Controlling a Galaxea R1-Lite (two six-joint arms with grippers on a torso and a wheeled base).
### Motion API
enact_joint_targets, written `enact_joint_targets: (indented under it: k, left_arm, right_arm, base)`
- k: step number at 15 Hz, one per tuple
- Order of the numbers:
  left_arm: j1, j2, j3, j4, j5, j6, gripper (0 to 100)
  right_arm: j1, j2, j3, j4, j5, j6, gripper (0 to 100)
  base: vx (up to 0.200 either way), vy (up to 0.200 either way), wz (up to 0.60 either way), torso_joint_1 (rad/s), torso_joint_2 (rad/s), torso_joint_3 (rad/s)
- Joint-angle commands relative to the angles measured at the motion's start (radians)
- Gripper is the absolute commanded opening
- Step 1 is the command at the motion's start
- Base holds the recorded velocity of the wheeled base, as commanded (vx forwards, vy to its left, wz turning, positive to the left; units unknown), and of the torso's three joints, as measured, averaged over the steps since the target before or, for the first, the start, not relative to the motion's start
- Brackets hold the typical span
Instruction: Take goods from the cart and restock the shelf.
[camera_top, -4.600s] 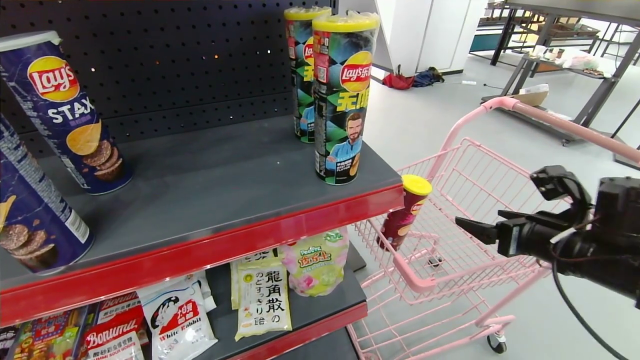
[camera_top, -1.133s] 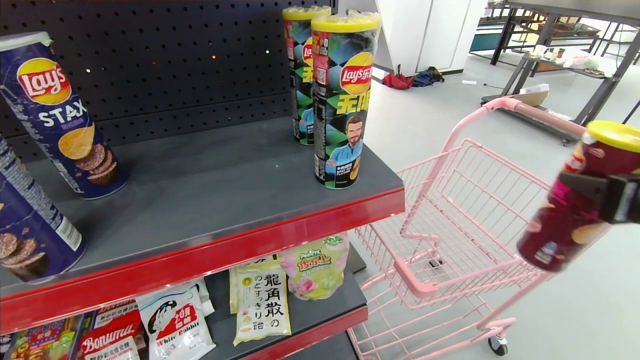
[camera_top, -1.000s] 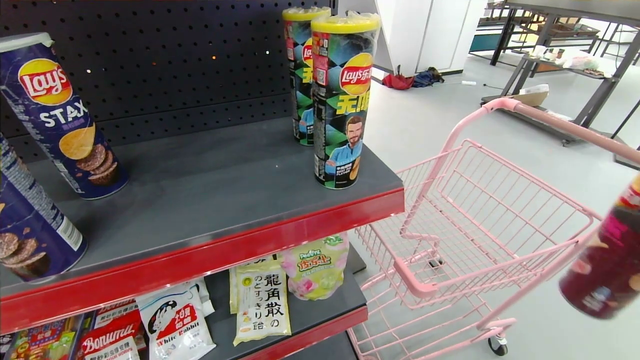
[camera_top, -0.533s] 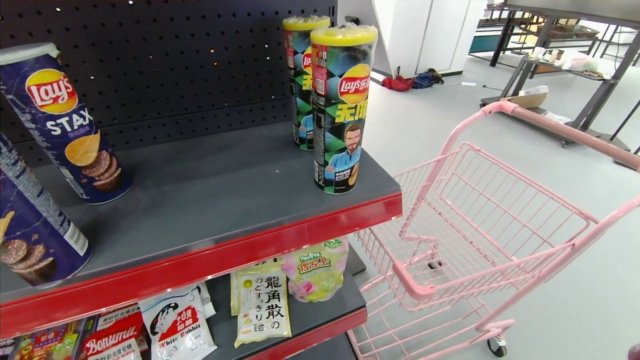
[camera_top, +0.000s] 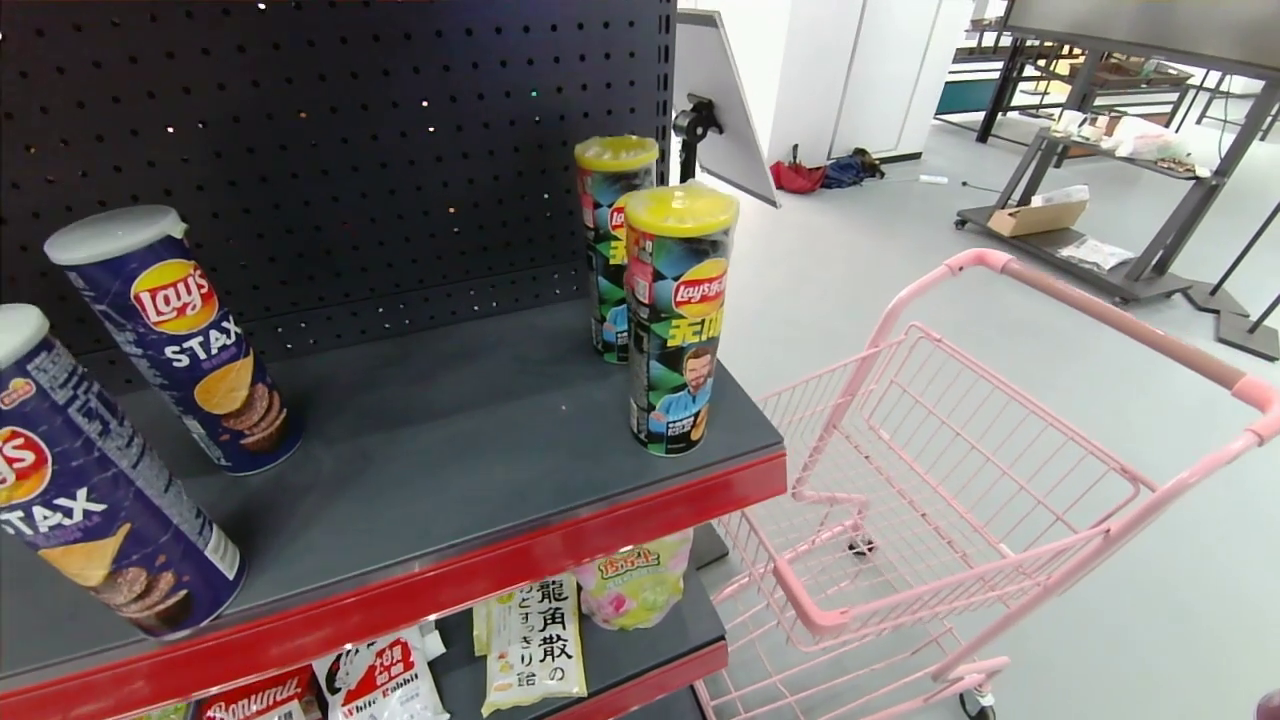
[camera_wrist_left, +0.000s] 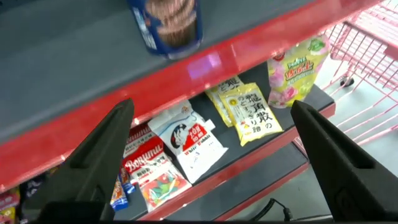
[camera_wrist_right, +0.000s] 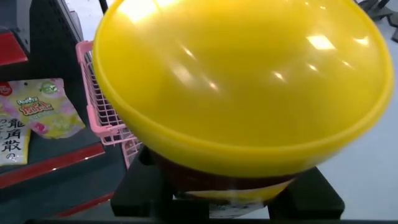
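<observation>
1. Chip can (camera_wrist_right: 242, 81): dark red body, glossy yellow lid, clamped between the right gripper (camera_wrist_right: 227, 186) fingers, near the pink cart (camera_top: 1100, 316).
2. Shelf (camera_top: 420, 440): bare grey stretch between blue cans (camera_top: 180, 340) and green cans (camera_top: 675, 320).
3. Left gripper (camera_wrist_left: 214, 158): fingers spread apart.

The left claw (camera_wrist_left: 211, 104) had two matte black, wedge-shaped fingers (camera_wrist_left: 93, 162) tapering to points; the right claw (camera_wrist_right: 227, 193) showed blocky black pads (camera_wrist_right: 140, 190).

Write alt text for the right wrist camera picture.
A chip can with a yellow lid and dark red body is clamped in the robot's right hand, close to the camera. Behind it are a pink cart and snack bags on a lower shelf.
</observation>
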Motion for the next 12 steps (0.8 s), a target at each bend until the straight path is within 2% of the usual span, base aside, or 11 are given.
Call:
enact_joint_targets:
  k: [1,4,9,12]
  left_arm:
    - [0.001,0.000,0.000,0.002,0.000,0.001,100]
    - [0.001,0.000,0.003,0.002,0.000,0.009,100]
    - [0.001,0.000,0.009,0.002,0.000,0.013,100]
    - [0.001,0.000,0.012,0.002,0.000,0.013,100]
  right_arm:
    - [0.001,0.017,0.000,0.001,0.001,0.000,0]
    - [0.001,0.020,0.001,0.002,0.001,0.000,0]
    - [0.001,0.034,0.023,-0.005,-0.001,0.000,0]
    - [0.001,0.037,0.037,-0.007,0.001,0.000,0]
  base:
    - [0.000,0.000,0.00,0.212,-0.52,-0.320]
    - [0.000,0.000,0.00,0.155,-0.40,-0.238]
    - [0.000,0.000,0.00,0.008,-0.02,-0.009]
    - [0.000,0.000,0.60,0.004,0.00,0.005]
